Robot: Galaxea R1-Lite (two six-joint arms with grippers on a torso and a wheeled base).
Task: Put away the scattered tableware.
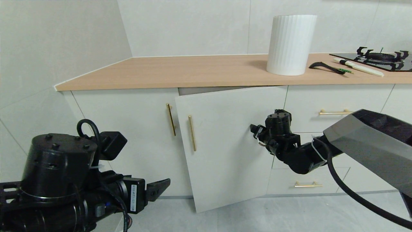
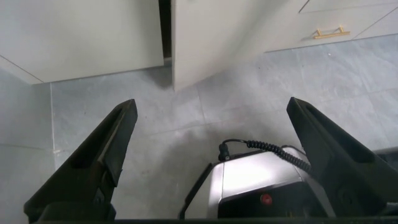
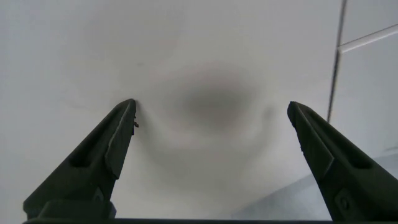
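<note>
At the half-open cabinet door (image 1: 225, 145), right claw (image 3: 211, 115) gapes empty.
Left claw (image 2: 211, 118) likewise wide, empty; utensils (image 1: 357, 66), seemingly a spoon and knife, lie unstowed on worktop (image 1: 161, 72).

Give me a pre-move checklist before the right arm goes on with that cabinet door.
1. Right gripper open and empty: ok.
2. Cabinet door swung partly open: ok.
3. Right gripper touching the door face: cannot tell; it faces the panel closely.
4. Space inside the cabinet free: cannot tell; the door hides it.
5. Left gripper open, empty, high over the floor, apart from the door: ok.
6. Tableware put away: not ok; black spoon and white utensil lie on the countertop.
</note>
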